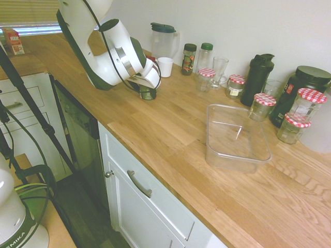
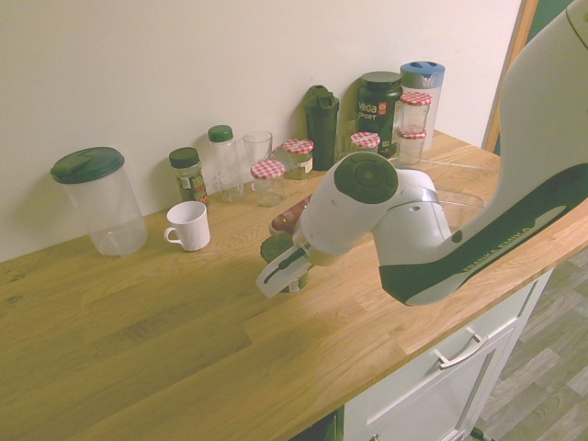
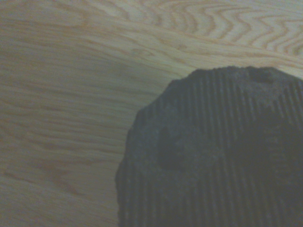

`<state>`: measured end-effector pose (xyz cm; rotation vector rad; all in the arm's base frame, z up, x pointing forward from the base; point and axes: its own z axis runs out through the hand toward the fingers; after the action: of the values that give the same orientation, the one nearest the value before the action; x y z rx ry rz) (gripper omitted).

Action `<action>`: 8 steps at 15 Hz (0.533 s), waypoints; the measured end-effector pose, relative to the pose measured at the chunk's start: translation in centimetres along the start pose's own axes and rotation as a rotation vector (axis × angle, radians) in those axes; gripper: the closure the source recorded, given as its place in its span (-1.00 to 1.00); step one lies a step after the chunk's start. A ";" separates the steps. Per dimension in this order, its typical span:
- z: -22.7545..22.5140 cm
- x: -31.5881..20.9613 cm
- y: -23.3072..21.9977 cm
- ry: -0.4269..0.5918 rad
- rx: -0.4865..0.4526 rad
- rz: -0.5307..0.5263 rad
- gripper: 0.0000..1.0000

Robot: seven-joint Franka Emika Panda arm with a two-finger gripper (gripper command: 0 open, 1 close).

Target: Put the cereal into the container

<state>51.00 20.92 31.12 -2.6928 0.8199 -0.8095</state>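
Observation:
The cereal [image 1: 149,94] is a short jar with a green label, standing on the wooden counter near the white cup. My gripper [image 1: 147,86] hangs right over it, open, with its fingers down on either side of the jar. In the second exterior view the cereal [image 2: 276,246] peeks out behind the gripper [image 2: 283,266]. The wrist view is filled at one side by the jar's dark ribbed top [image 3: 213,151]. The container [image 1: 213,151], a clear rectangular tub, sits empty further along the counter, well apart from the gripper.
A white cup [image 1: 165,66] and a lidded pitcher [image 1: 164,40] stand just behind the cereal. Spice jars [image 1: 189,58], a drinking glass [image 1: 220,70], red-checked jars [image 1: 265,106] and a black bottle [image 1: 258,77] line the wall behind the container.

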 end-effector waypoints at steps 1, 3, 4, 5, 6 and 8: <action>0.1 0.1 0.0 0.008 0.006 0.005 -1.00; -0.2 0.5 -0.2 0.021 0.031 0.023 -1.00; -0.2 0.7 -0.2 0.026 0.040 0.031 -1.00; -0.2 0.6 -0.1 0.027 0.047 0.040 -1.00; -0.2 0.4 -0.1 0.025 0.053 0.050 1.00; -0.1 0.1 0.0 0.020 0.060 0.063 1.00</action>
<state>51.04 20.81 31.20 -2.5975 0.8655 -0.8339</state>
